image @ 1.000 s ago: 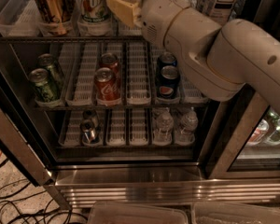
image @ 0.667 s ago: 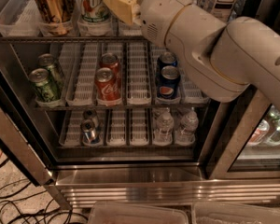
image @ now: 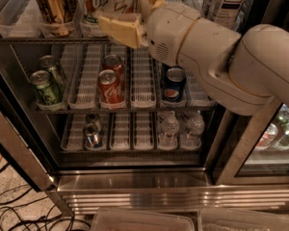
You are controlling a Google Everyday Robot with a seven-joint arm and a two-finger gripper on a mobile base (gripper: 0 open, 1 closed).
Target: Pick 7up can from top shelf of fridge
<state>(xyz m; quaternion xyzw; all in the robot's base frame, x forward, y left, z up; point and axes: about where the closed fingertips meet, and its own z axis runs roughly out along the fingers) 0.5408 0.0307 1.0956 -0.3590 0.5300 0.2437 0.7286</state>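
The 7up cans, silvery-white with green lettering, stand on the top shelf of the fridge, in a white lane tray at the top middle of the camera view. My gripper holds one of these cans between its fingers, partly covering its lower right side. The cream arm reaches in from the right. The cans' tops are cut off by the frame's upper edge.
A bronze-gold can stands left of the 7up cans and a tea bottle to the right. The rack below holds green cans, red cola cans and a Pepsi can. The lowest rack has water bottles. Cables lie on the floor.
My gripper has moved down and a little left with the 7up can it holds. The arm has come lower over the middle rack. The cans on the lower racks have not moved.
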